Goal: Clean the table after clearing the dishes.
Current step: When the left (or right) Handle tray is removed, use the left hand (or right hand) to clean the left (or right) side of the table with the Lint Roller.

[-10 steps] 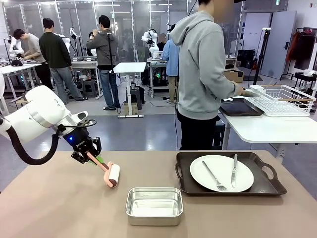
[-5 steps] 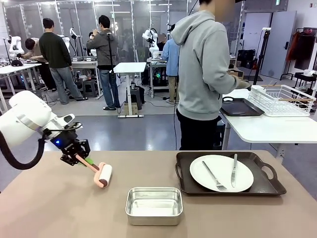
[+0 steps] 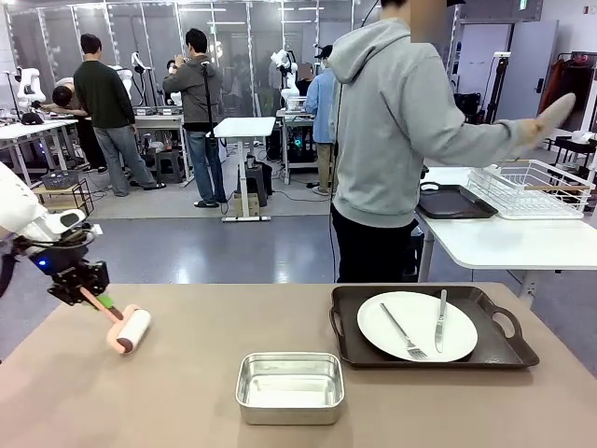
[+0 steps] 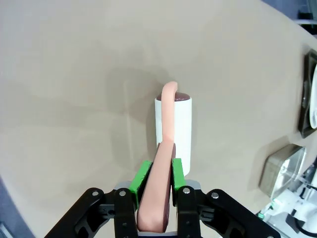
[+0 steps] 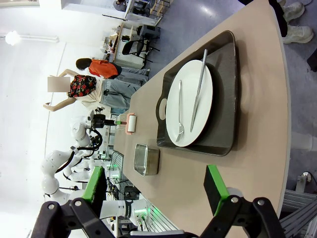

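Front view: the steel pan sits on the table at the near edge, around the middle, and serves as the marker for everything else.
Left gripper: the left gripper hangs over the table well to the left of the pan and a little farther back, angled down toward the tabletop.
Left jaws: clamped tight on the pink handle of the roller; in the left wrist view the green pads press the handle from both sides.
Roller: its white drum lies on the table surface left of the pan, between the gripper and the pan, well apart from the pan.
Right gripper: the right gripper shows in its own wrist view, looking along the table from beyond the tray's side of the pan.
Right jaws: spread wide, with nothing between the pads.
Tray: the dark brown tray lies on the table just right of the pan and slightly behind it, not touching it.
Plate: one white plate lies inside the tray, right of the pan.
Cutlery: a fork and a knife lie on the plate, side by side.
Person: a person in a grey hoodie stands beyond the table's far edge, behind and right of the pan, turned away, one arm stretched out to the right.
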Controlling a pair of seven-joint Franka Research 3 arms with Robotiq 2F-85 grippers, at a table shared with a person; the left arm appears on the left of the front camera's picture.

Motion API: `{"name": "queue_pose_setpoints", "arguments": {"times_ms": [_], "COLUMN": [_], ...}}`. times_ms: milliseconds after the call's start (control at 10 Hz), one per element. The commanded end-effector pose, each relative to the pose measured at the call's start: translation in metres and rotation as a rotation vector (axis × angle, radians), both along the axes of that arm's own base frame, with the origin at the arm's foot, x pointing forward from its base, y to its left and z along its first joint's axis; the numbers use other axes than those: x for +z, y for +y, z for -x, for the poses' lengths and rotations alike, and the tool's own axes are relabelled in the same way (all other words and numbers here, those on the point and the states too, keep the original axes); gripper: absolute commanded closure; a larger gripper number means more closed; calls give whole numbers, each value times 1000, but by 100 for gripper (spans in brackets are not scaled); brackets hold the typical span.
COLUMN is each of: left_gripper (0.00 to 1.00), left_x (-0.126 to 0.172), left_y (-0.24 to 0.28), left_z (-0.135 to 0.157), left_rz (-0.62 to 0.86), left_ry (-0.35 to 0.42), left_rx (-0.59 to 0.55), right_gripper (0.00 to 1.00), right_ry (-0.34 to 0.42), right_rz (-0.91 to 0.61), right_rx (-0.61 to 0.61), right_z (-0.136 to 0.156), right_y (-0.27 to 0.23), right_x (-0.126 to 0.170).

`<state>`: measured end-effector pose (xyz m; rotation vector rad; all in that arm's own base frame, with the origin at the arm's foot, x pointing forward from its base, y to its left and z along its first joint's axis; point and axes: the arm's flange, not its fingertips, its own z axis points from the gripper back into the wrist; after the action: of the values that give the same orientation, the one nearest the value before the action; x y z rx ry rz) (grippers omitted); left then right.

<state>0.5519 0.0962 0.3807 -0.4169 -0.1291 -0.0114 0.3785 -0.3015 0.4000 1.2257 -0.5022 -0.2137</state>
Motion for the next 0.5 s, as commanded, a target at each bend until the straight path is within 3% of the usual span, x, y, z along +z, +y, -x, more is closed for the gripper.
{"name": "queue_pose_setpoints", "arguments": {"times_ms": [0,300,400], "left_gripper": [78,78,78], "left_x": [-45,-41,-37], "left_y": [29,48,53], "left_z": [16,27,30], "left_rz": [-191,-217,-287], "left_ry": [-14,-6,-11], "left_rx": [21,73,95], "right_gripper": [0,0,0], "right_ry": [-5,-5,-5], "right_rz": [-4,-4,-4], "right_rx": [4,4,4], "right_z": [2,2,2], "right_y": [1,1,1], "right_x": [2,2,2]}}
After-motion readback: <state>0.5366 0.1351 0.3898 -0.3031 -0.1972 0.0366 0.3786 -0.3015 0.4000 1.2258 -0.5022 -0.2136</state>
